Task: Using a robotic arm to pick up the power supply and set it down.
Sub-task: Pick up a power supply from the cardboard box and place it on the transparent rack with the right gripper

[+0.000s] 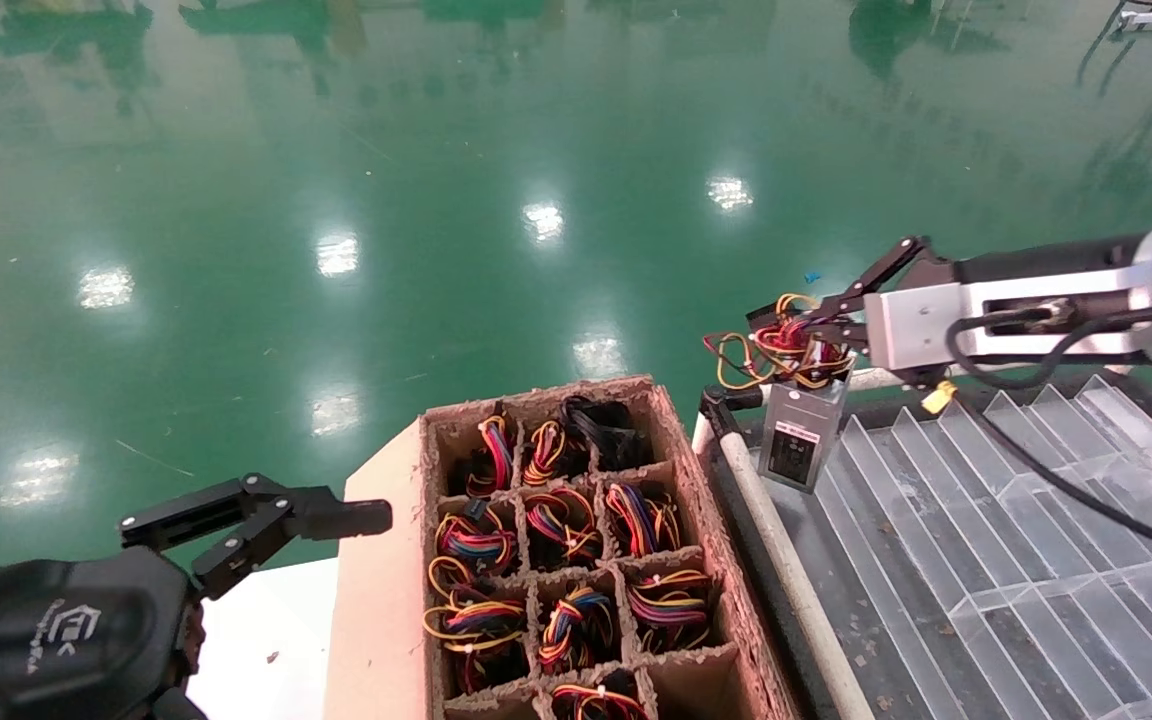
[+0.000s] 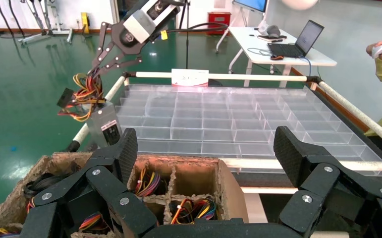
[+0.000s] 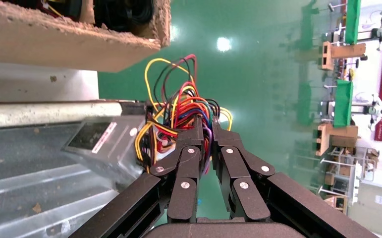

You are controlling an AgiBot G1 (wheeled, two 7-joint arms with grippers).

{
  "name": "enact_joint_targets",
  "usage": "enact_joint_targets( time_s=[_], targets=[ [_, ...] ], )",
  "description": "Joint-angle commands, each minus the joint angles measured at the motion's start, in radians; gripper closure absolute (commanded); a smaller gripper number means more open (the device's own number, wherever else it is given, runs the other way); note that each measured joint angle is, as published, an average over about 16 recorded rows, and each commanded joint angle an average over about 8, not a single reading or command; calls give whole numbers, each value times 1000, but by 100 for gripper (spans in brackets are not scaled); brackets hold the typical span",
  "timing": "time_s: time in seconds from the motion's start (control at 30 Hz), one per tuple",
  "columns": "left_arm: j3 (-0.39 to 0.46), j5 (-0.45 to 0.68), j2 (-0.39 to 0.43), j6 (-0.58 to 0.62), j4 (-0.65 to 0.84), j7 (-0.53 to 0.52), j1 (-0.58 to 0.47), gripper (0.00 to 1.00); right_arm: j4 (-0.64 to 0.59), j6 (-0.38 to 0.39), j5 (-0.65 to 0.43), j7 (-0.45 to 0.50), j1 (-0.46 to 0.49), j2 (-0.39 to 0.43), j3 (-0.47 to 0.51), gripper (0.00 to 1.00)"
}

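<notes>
Head view shows you the right end effector [image 1: 796, 335] reaching in from the right, clenched on the bundle of red, yellow, orange and black wires [image 1: 771, 352] of the power supply [image 1: 800, 434]. You can see the grey box hanging below that bundle, clear of everything under it, tilted, with its labelled face toward the camera. It hangs above the far-left corner of the clear plastic divider tray [image 1: 996, 540], just beside the white rail [image 1: 786, 570] that edges that tray.

Your right wrist view confirms the grip: both fingers [image 3: 191, 163] are drawn together around the wires [image 3: 189, 111], and the box [image 3: 107, 144] dangles beyond them, close to the rail [image 3: 45, 114].

To the left of the rail you have the brown pulp-cardboard grid tray [image 1: 716, 560], its compartments filled with more coloured wire bundles; it stands apart from the hanging unit.

Your left end effector [image 1: 266, 520] sits low at the left of the head view, beside the cardboard tray, released, with its fingers [image 2: 122, 151] spread wide and nothing between them. From its wrist view you see the power supply [image 2: 105, 126] well ahead, suspended under the right end effector [image 2: 97, 69] at the corner of the divider tray [image 2: 238, 124]. Green floor [image 1: 436, 200] lies beyond.
</notes>
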Motion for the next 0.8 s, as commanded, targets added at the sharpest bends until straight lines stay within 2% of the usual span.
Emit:
enact_joint_targets(
  time_s=[0.03,0.47,0.8],
  targets=[
    [0,0,0,0,0,0,0,0,3,5,-4,2,-7,-10,-4,100],
    [0,0,0,0,0,0,0,0,26,25,10,-11,-48,-19,-3,100],
    [0,0,0,0,0,0,0,0,-33,62,11,-39,-73,-47,-4,100]
  ],
)
